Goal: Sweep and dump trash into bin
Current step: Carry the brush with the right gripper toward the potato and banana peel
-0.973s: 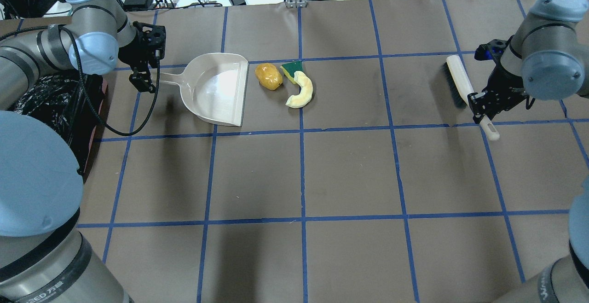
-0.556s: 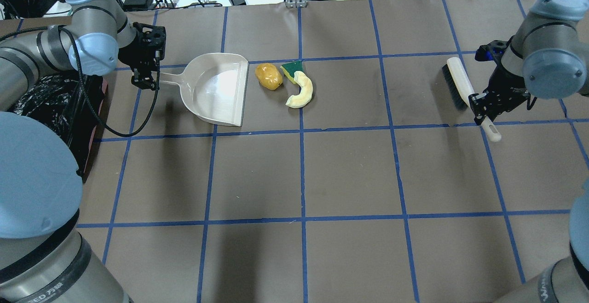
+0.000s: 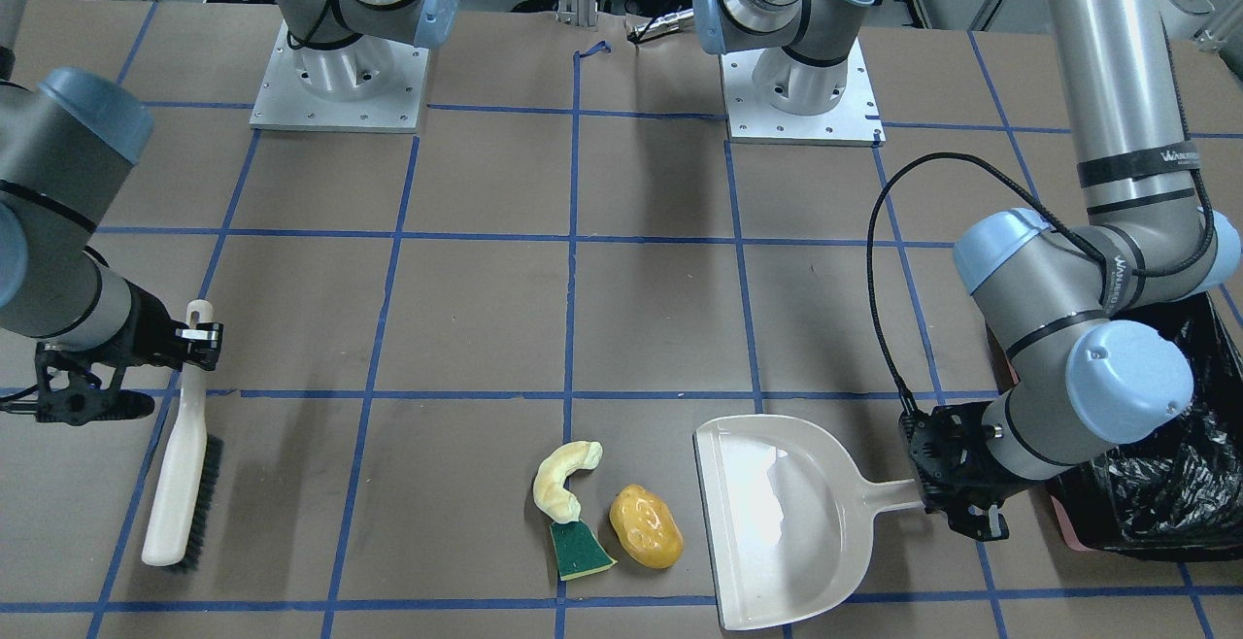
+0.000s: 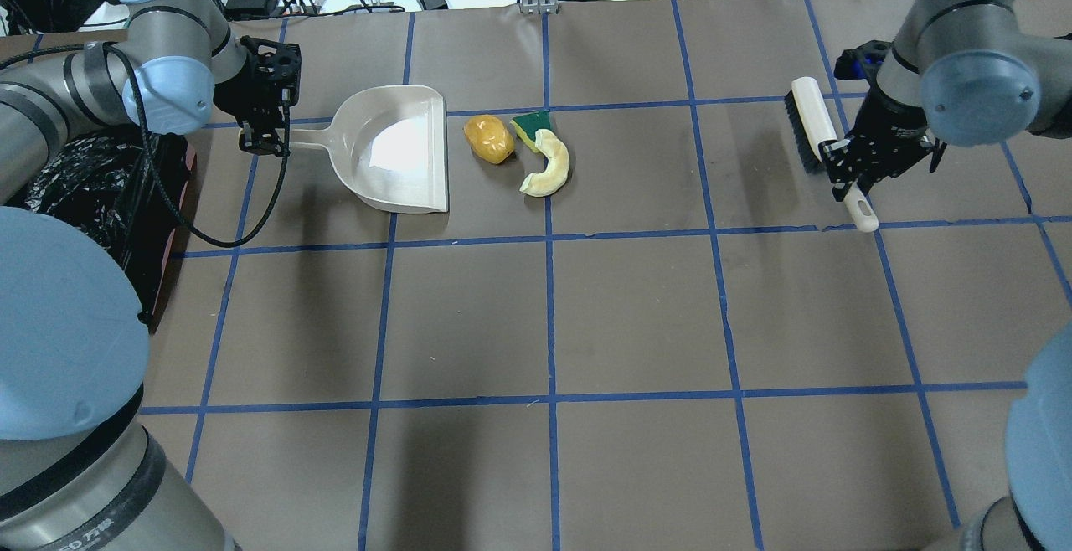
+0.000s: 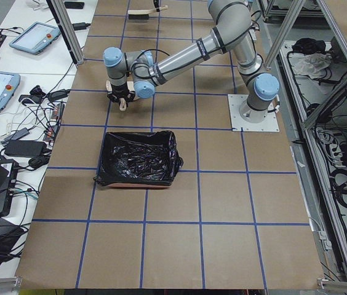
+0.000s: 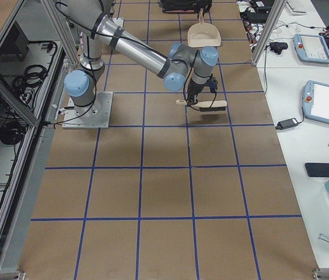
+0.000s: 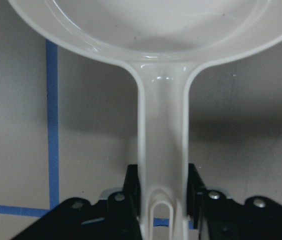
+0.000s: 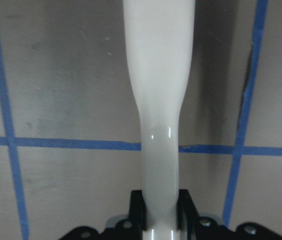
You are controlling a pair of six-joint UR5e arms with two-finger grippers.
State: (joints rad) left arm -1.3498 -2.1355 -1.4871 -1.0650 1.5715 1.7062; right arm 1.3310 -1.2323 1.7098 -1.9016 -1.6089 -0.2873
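Brown paper ruled into squares by blue tape covers the table [image 4: 636,308], with cables and tablets on white benches beyond its edges.

The left gripper [image 7: 163,189] has its black fingers [image 7: 131,182] pressed against both sides of the dustpan handle [image 7: 163,125], near the handle's slotted end. From that grip the cream dustpan [image 4: 394,153] reaches out toward the middle of the table, its straight open lip facing the trash. The glossy amber lump [image 4: 489,138] lies just beside that lip. The green-topped sponge wedge [image 4: 530,126] is next, and the curved pale-yellow foam piece [image 4: 548,167] touches it at one end. None of the three is in the pan.

The right gripper [image 4: 846,167] is clamped on the narrow neck of the hand brush [image 4: 811,115], with the fingers [image 8: 137,202] tight on either side of the cream handle. The dark bristles [image 4: 798,139] face the trash, well apart from it. A shadow under the brush in the right side view suggests it hangs clear of the paper.

The bin [image 5: 109,153], lined with crinkled black plastic, sits at the robot's left end of the table, behind the left arm and well apart from the trash.
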